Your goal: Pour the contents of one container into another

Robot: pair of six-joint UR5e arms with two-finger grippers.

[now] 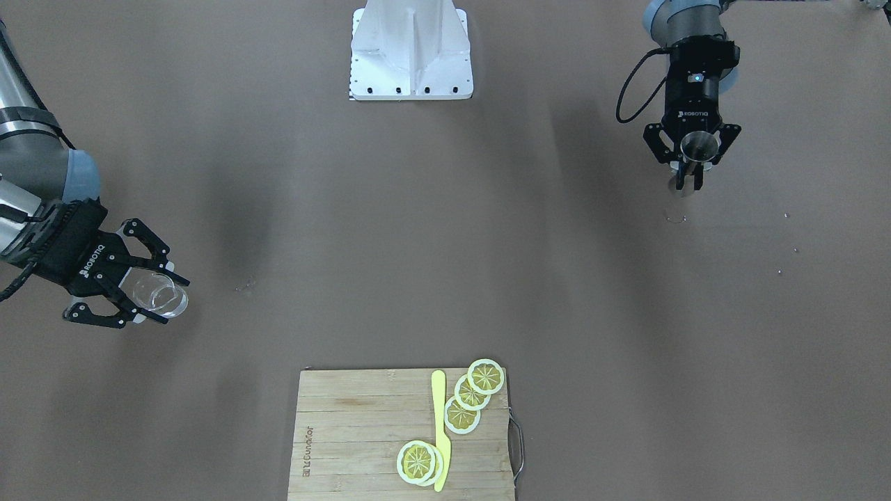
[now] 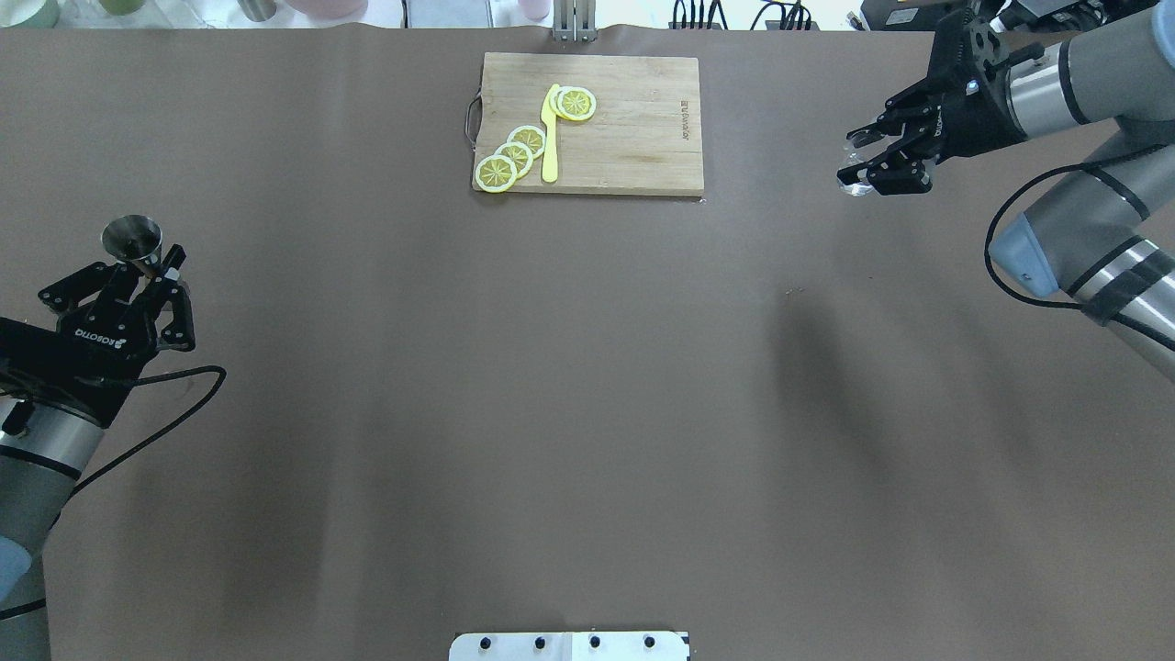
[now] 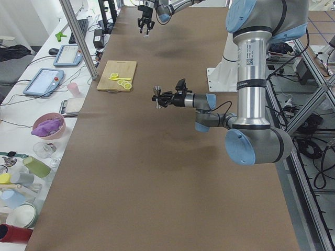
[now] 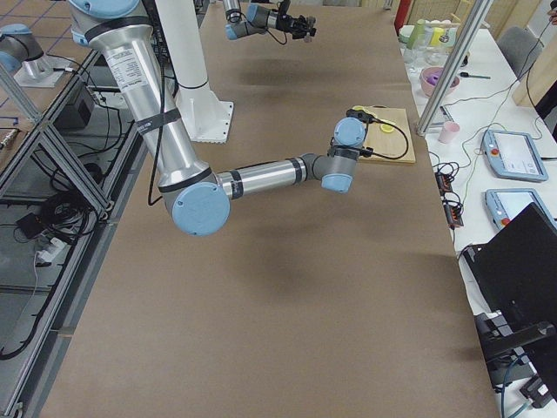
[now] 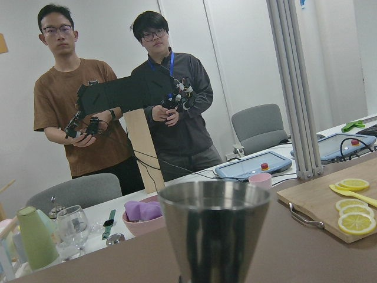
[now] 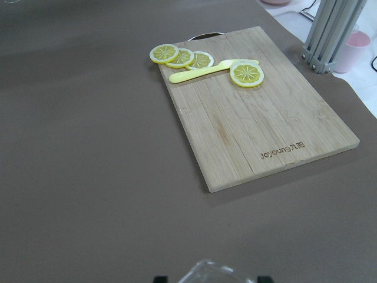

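Observation:
My left gripper point(image 2: 151, 271) is shut on the narrow waist of the silver metal jigger point(image 2: 133, 240), which is held upright above the table's left side. The front view shows that same gripper point(image 1: 689, 172) and jigger point(image 1: 698, 146) at the right. The jigger's upper cone point(image 5: 215, 227) fills the bottom of the left wrist view. My right gripper point(image 2: 861, 170) is shut on the small clear glass point(image 2: 856, 183), held tilted above the table's far right. In the front view the glass point(image 1: 154, 291) sits between the right gripper's fingers point(image 1: 172, 300). Only the glass's rim point(image 6: 215, 274) shows in the right wrist view.
A wooden cutting board point(image 2: 633, 128) lies at the far middle of the table, with lemon slices point(image 2: 514, 154) and a yellow knife point(image 2: 551, 138) on it. The robot's white base point(image 1: 411, 52) stands at the near edge. Two people point(image 5: 118, 112) stand beyond a side table of cups and bowls.

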